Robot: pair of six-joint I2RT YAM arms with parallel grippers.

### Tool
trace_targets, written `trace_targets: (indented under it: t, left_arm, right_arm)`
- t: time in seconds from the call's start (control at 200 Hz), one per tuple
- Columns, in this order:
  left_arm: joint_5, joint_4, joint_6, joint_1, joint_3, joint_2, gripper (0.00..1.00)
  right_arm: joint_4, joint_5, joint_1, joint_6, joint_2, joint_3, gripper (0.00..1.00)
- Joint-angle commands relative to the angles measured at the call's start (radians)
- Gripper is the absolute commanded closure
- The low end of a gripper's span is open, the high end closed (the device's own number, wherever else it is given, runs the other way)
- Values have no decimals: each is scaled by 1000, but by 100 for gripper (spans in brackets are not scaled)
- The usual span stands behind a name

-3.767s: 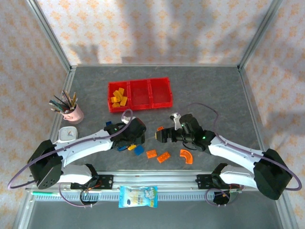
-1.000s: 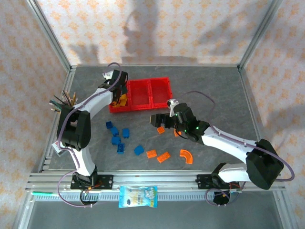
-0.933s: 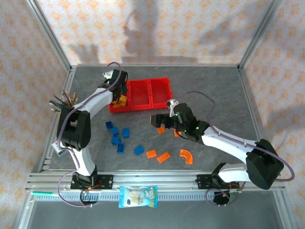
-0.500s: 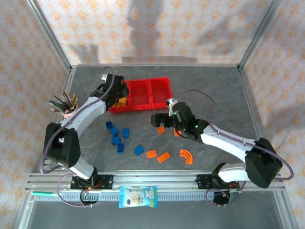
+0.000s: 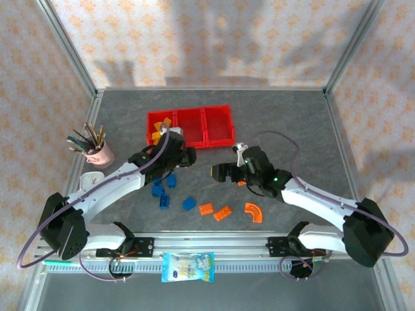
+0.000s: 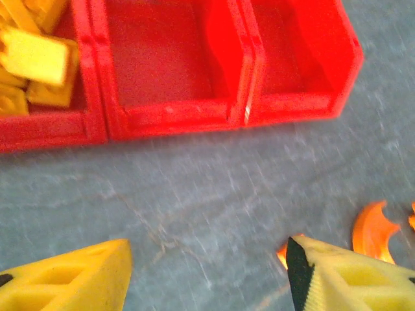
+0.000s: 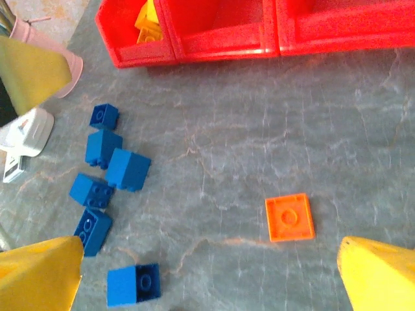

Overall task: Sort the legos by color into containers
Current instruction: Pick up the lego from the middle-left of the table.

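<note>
End effector on left (image 6: 207, 277) has withdrawn from containers (image 6: 175, 116), apparently empty.

Left wrist view, all smeared: yellow legos (image 6: 32, 58) run off the upper left, and an orange arc (image 6: 371, 227) at lower right sits half behind a finger (image 6: 350, 278) of the left pincer (image 6: 207, 278). Right wrist view: the containers (image 7: 220, 46) are cropped at the top; a blurred olive shape (image 7: 32, 71) covers part of the pink cup (image 7: 74, 70).

Our colour count
We see red containers (image 5: 219, 124), yellow legos (image 6: 35, 55), blue legos (image 7: 126, 170), orange legos (image 7: 290, 218), yellow fingers (image 7: 39, 272), a pink cup (image 5: 100, 155), a grey veined desk (image 5: 292, 129).
</note>
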Motion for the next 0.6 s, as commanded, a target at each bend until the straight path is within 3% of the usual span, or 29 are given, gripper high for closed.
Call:
trace_targets:
  t: [0.0, 0.2, 0.335, 0.45, 0.596]
  left_arm:
    - [38, -9, -32, -59, -58, -18, 34]
    - [17, -39, -83, -180, -101, 34, 31]
    - [-9, -62, -105, -200, -133, 52, 28]
    - [69, -28, -108, -209, -180, 63, 24]
    - [72, -60, -126, -216, -200, 90, 23]
  right_arm:
    - [-15, -34, -3, 25, -64, -69, 0]
    - [32, -62, -3, 82, -150, -189, 0]
    - [44, -57, -3, 95, -163, -221, 0]
    - [41, -50, -3, 92, -157, -222, 0]
    - [48, -45, -3, 92, -154, -225, 0]
